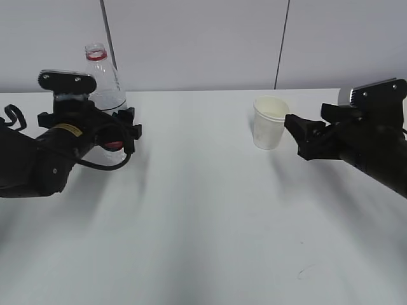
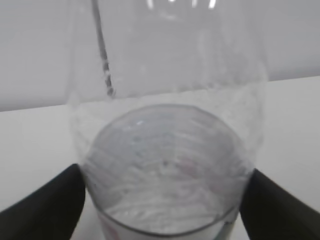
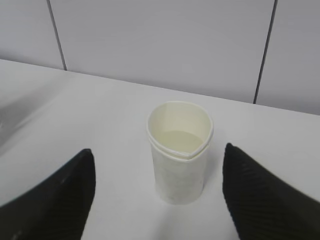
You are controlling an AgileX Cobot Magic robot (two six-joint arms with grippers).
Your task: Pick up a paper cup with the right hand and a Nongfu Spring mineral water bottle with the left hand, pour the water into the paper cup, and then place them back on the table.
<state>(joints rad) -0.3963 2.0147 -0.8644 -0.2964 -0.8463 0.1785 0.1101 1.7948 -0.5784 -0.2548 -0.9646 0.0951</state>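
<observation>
The clear Nongfu Spring mineral water bottle (image 1: 102, 79) stands upright and capless at the back left of the white table (image 1: 203, 210). My left gripper (image 1: 124, 130) is open around its lower body. In the left wrist view the bottle (image 2: 165, 150) fills the frame, and the two black fingers (image 2: 50, 205) sit close against its sides. The white paper cup (image 1: 269, 124) stands on the table at the right, its rim pinched out of round. My right gripper (image 1: 296, 135) is open just right of it. In the right wrist view the cup (image 3: 179, 160) stands ahead of the gripper (image 3: 157, 195), apart from both fingers. A pale flat level shows inside the cup; I cannot make out water.
A grey panelled wall (image 1: 203, 38) with dark vertical seams runs behind the table. A tiny dark mark (image 1: 304, 272) lies near the front edge. Bare tabletop stretches between the two arms and toward the front.
</observation>
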